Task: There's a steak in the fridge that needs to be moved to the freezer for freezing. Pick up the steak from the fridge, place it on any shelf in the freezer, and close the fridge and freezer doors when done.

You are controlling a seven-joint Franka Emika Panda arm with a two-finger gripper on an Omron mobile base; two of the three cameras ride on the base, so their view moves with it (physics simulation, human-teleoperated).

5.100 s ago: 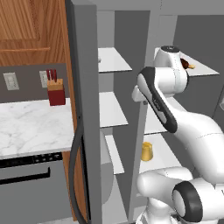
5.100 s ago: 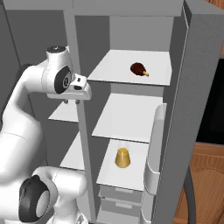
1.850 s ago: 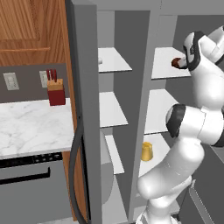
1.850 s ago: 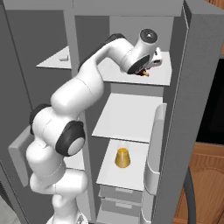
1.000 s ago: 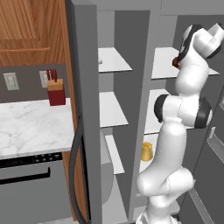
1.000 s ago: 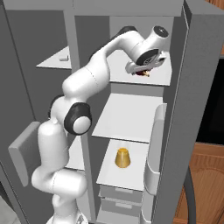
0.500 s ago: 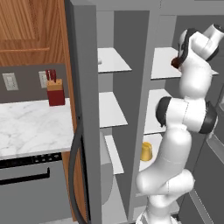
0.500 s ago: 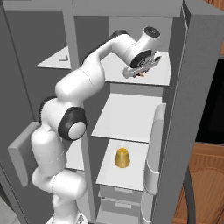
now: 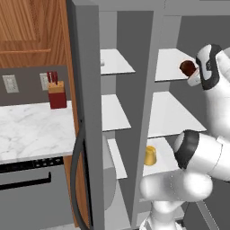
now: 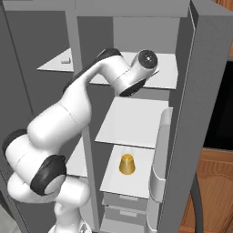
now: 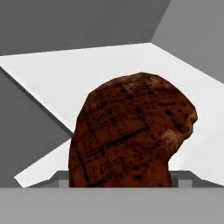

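Steak (image 11: 131, 133) is now lifted off the fridge's top shelf (image 9: 168, 63), where it lay earlier. Fingers are closed on the steak. Freezer (image 9: 114, 108) transfer is judged next.

Wood cabinets (image 9: 31, 31) hang above a white marble worktop (image 9: 31, 130). A red knife block (image 9: 56, 92) stands there by grey wall outlets (image 9: 10, 83). A grey oven front (image 9: 33, 191) sits below.

no readable text, no labels, no brand marks, no numbers on any surface
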